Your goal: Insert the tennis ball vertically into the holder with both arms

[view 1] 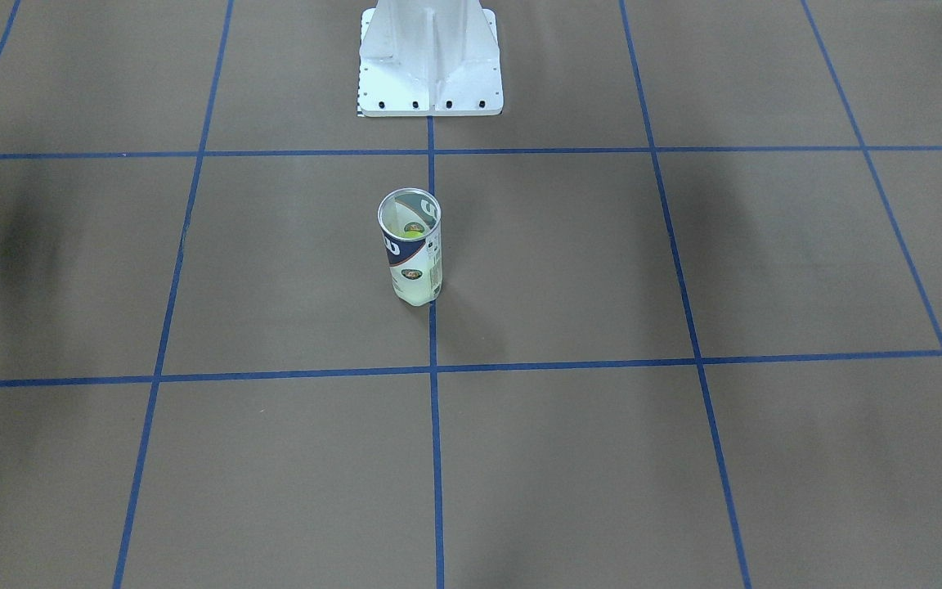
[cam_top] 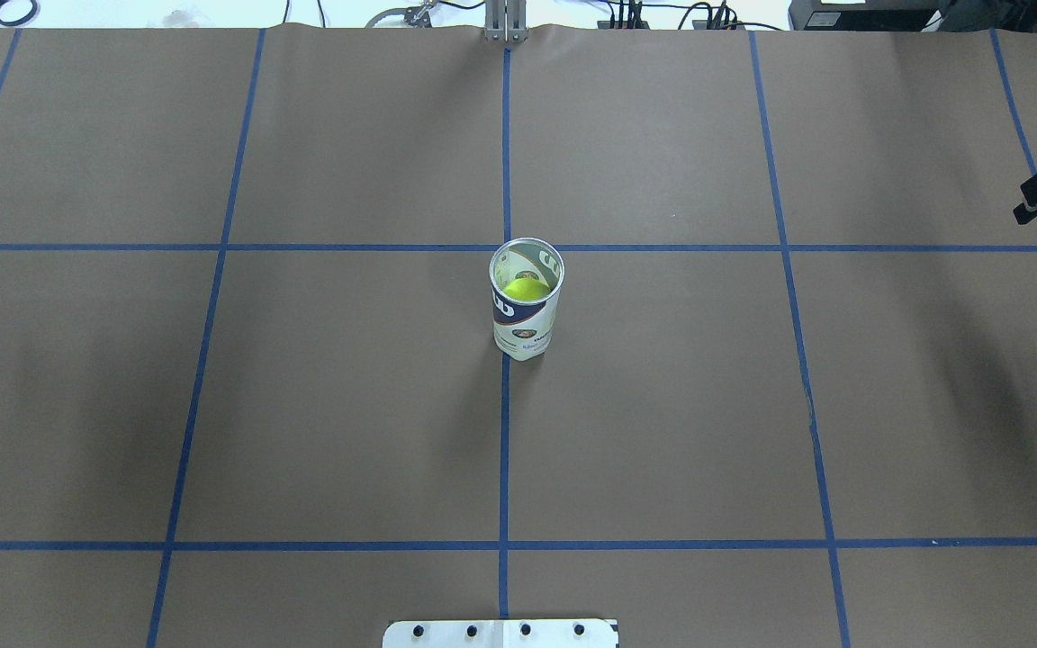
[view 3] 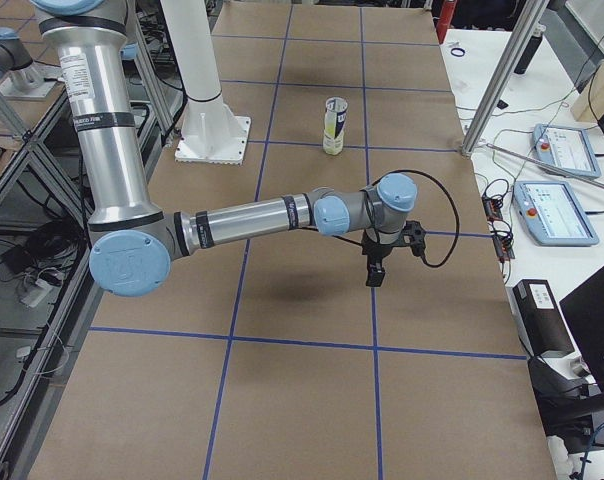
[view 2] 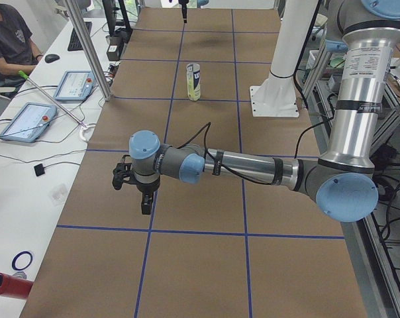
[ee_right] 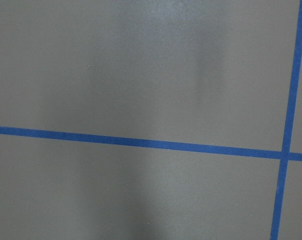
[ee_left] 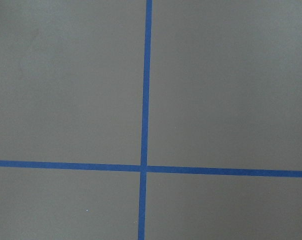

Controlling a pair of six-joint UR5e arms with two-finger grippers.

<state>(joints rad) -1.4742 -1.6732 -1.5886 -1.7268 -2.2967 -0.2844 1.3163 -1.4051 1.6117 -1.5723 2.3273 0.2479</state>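
Holder (cam_top: 527,315): upright near the middle of the desk (cam_top: 347,405), planted on the centre blue tape line (cam_top: 504,450), open silver rim up, navy and white label wrapped round the clear wall. Straight out in front of the white base plate (view 1: 430,57), with bare brown paper on all sides.

Tennis ball (cam_top: 526,288): inside the holder, yellow-green, visible below the rim through the open top.

Left end effector (view 2: 142,199): hangs off the outstretched left arm (view 2: 253,169) above the desk toward the robot's left end, fingers pointing down, well apart from the holder. Seen from the side only, but wide open. Nothing visible in its grip.

Right end effector (view 3: 374,275): hangs likewise off the right arm (view 3: 252,222) toward the robot's right end, fingers down, well apart from the holder. Clipped at the overhead view's edge, but wide open too.

Wrist views: only brown paper and crossing blue tape.

Beside the desk: a seated person (view 2: 8,40) and two tablets (view 2: 28,122).
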